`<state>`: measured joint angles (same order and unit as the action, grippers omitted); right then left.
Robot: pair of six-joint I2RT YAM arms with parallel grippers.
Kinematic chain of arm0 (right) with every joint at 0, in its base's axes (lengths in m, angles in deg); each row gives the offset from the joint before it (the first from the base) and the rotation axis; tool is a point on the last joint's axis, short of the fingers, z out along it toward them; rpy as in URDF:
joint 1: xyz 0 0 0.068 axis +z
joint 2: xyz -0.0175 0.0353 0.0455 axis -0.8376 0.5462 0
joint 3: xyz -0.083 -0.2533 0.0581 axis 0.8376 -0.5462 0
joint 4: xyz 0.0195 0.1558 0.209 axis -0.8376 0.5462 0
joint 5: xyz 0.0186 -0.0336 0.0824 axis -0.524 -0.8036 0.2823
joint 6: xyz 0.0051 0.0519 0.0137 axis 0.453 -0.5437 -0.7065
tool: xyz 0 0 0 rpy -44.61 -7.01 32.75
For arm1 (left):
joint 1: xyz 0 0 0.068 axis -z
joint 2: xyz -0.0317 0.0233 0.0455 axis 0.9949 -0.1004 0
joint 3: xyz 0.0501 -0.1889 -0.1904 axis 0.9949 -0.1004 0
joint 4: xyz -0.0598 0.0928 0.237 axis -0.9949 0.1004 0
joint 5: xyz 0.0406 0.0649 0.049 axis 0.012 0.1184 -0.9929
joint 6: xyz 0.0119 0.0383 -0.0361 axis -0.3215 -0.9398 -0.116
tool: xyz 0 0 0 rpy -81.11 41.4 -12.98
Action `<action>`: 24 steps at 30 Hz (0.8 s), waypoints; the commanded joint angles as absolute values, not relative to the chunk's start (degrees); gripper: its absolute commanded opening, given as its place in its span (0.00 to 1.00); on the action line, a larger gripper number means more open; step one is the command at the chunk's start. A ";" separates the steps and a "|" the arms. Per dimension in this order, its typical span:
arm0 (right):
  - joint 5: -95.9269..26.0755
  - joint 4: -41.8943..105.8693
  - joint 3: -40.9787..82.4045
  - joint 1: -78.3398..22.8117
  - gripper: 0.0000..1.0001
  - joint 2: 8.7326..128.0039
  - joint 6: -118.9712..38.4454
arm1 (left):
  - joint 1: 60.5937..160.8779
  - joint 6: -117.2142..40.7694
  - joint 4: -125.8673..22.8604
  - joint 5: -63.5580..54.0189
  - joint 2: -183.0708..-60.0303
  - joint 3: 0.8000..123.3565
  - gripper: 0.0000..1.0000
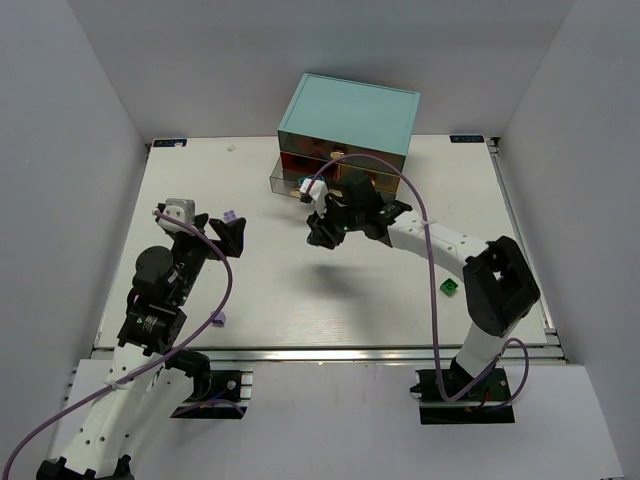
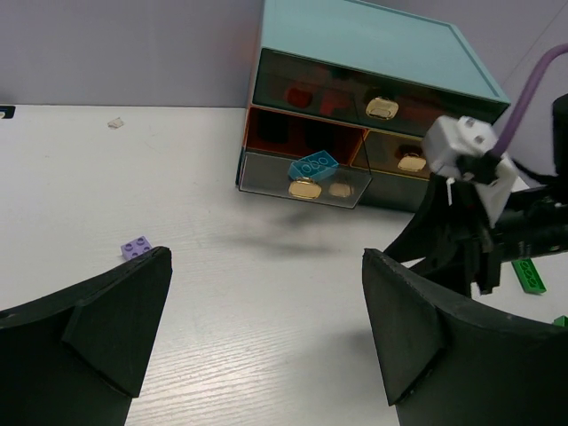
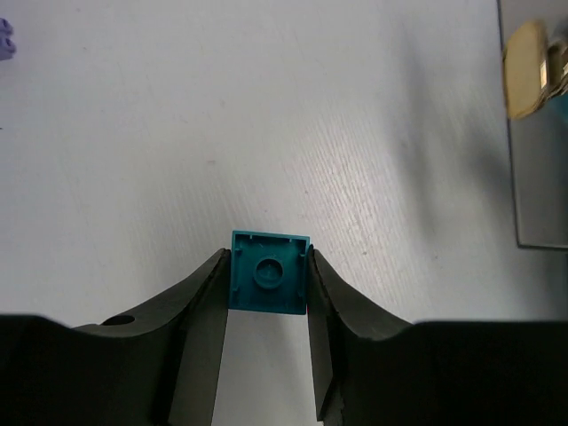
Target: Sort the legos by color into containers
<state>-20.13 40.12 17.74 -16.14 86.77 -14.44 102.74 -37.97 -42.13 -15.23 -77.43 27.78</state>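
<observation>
The right claw (image 3: 268,271) pinches a teal brick (image 3: 269,286) by its flat sides, low in the middle of the frame. It looks light, hard and slippery. The left claw (image 2: 266,302) hangs wide open.

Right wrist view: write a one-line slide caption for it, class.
Right hand pinching a teal lego brick, hollow underside showing, over the white table; gold drawer handle at right edge.

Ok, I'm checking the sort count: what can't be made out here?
Top view: the right gripper hides its teal brick.
Left wrist: the shut drawers are too dark to see into clearly; the right arm covers part of a green brick.
Right wrist: the edge cuts a lavender brick.
</observation>
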 commanded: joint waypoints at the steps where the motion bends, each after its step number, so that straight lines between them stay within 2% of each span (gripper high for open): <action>1: -17.32 40.80 21.89 -16.55 0.00 82.74 -10.24 | 102.52 -37.94 -42.63 -15.58 -77.08 27.18 0.97; 6: -26.73 37.90 31.46 -16.55 0.00 84.31 -11.21 | 102.52 -38.02 -42.63 -15.67 -77.35 27.17 0.97; 12: -35.26 36.58 41.57 -17.07 0.01 92.04 -13.14 | 102.52 -37.94 -42.46 -15.93 -77.61 27.09 0.97; 19: -40.28 36.93 50.01 -17.78 0.24 101.18 -11.83 | 102.52 -38.03 -42.55 -15.58 -78.40 27.09 0.97; 21: -41.33 36.84 51.42 -18.22 0.37 103.20 -11.74 | 102.52 -38.11 -42.46 -15.49 -78.66 27.17 0.97; 23: -41.07 37.02 51.69 -18.74 0.42 104.00 -11.83 | 102.52 -38.11 -42.46 -15.40 -78.66 27.17 0.97; 24: -40.99 37.02 51.69 -18.83 0.52 104.44 -12.18 | 102.52 -38.11 -42.54 -15.32 -78.66 27.17 0.97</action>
<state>-39.19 38.09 48.36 -18.08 104.71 -12.06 102.74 -37.97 -42.11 -15.53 -78.68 27.75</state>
